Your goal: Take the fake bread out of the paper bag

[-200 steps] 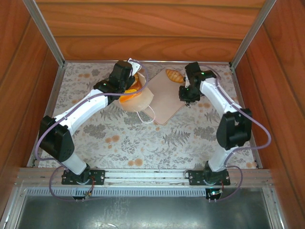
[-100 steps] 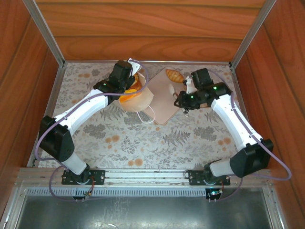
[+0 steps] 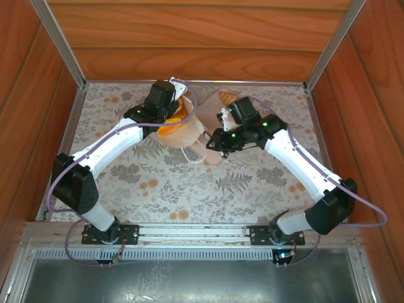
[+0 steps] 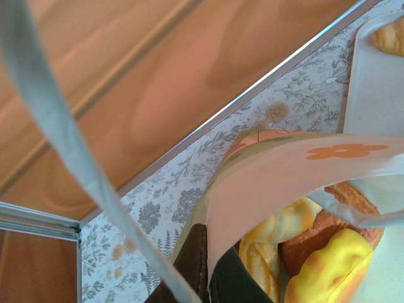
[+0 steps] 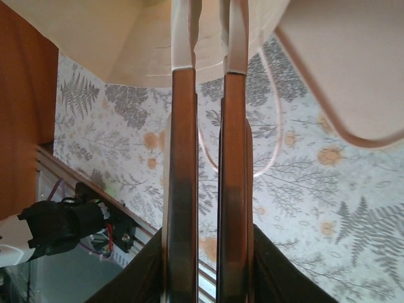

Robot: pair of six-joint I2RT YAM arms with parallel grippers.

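The paper bag (image 3: 187, 130) stands at the back of the table with its mouth open. My left gripper (image 3: 172, 108) is shut on its rim, one finger inside and one outside the bag wall (image 4: 284, 170). Fake bread (image 4: 328, 271) fills the bag: a yellow bun, a braided roll (image 4: 265, 255) and a brown piece (image 4: 338, 224). One more golden roll (image 3: 228, 98) lies on the pink tray (image 3: 214, 117). My right gripper (image 3: 210, 143) hovers just right of the bag, slightly open and holding nothing. Its fingertips (image 5: 183, 38) point at the bag's side (image 5: 132, 50).
The pink tray (image 5: 341, 63) lies right of the bag, partly under my right arm. A white cord handle (image 5: 271, 126) of the bag loops onto the floral tablecloth (image 3: 177, 183). Wooden walls enclose the table on three sides.
My right arm has swung left from the tray's right edge across the tray to the bag's side. The left arm and the bag have not moved.
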